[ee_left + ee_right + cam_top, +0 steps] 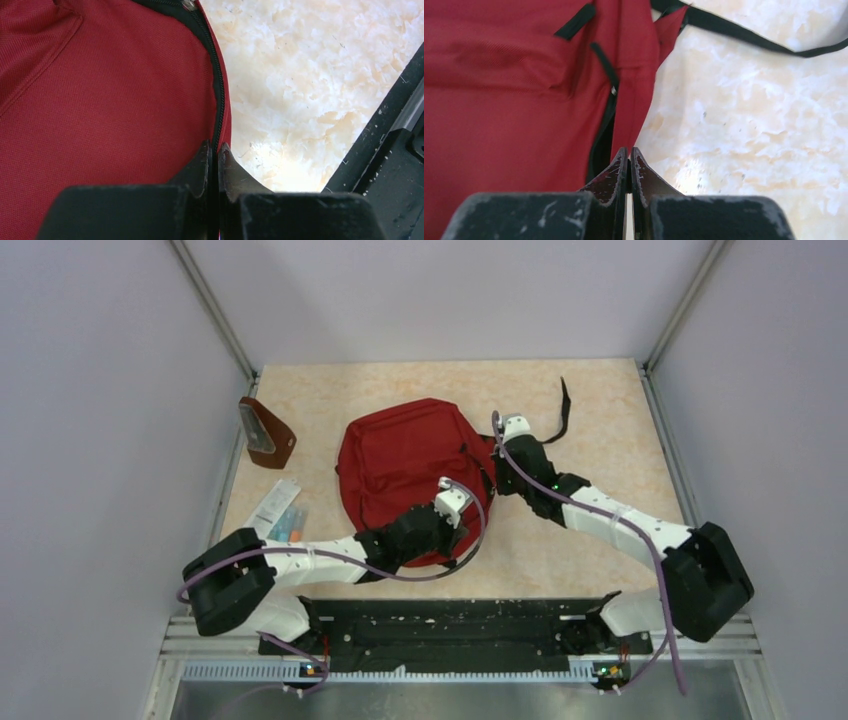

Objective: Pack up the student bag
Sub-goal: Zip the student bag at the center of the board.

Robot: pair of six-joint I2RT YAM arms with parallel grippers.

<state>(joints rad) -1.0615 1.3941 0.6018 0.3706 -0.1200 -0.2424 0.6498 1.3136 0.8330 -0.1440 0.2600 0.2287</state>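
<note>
The student bag (400, 465), dark red with black zippers, lies flat in the middle of the table. My left gripper (456, 502) sits at its near right edge. In the left wrist view the gripper (215, 148) is shut, with the bag's black zipper line (216, 85) running down between the fingertips. My right gripper (506, 430) is at the bag's right side. In the right wrist view it (629, 152) is shut, pinching a thin dark bit of the bag's red edge (634, 110) beside the parted zipper (604, 132).
A small brown pouch (266, 432) stands at the far left of the table. A white packet and pens (280, 512) lie near the left arm. A black strap (565, 410) trails right of the bag. The black base rail (450, 625) runs along the near edge.
</note>
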